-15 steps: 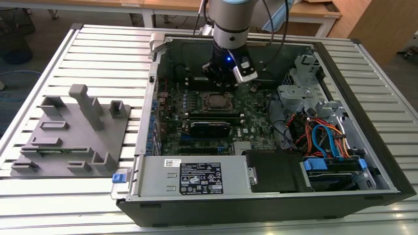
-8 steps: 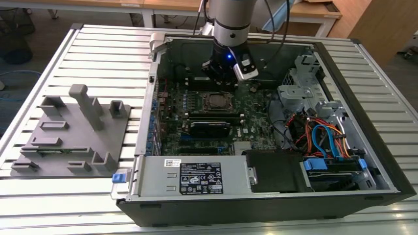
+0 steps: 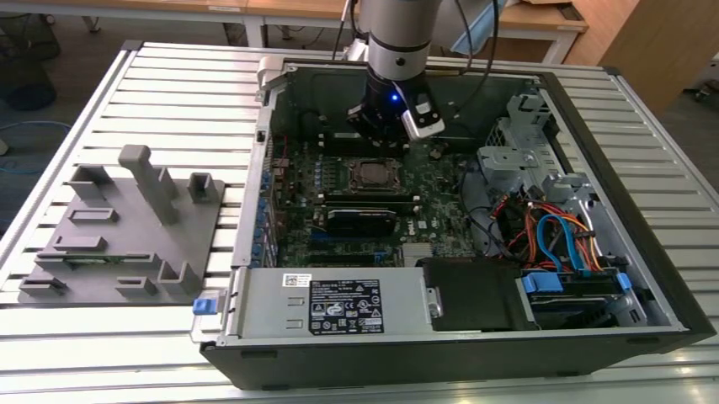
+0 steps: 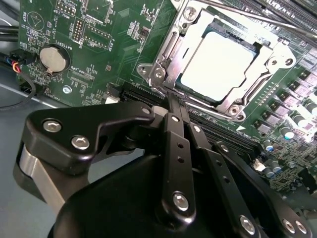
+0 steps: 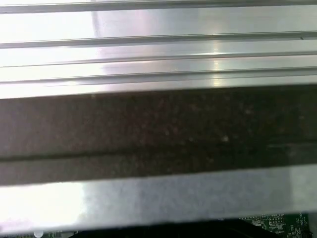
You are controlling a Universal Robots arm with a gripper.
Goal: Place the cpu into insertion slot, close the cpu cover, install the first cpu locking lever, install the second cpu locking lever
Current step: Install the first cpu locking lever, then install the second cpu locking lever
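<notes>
In the second wrist view you see the cpu (image 4: 219,67) seated in the insertion slot (image 4: 257,49), the cpu cover (image 4: 198,37) down around it, fingers (image 4: 174,111) together at the cover's near edge. The exterior view adds the computer case (image 3: 629,252).

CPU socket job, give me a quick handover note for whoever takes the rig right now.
End effector: fingers together, holding nothing, tips at the corner of the socket frame in the second wrist view.
The cpu sits in the insertion slot on the green motherboard.
The cpu cover lies down over the chip, its window showing the metal top.
Done: chip placed, cover closed.
Locking levers: thin rods run past the frame; whether either is latched cannot be told. Treat both as left to do.
</notes>
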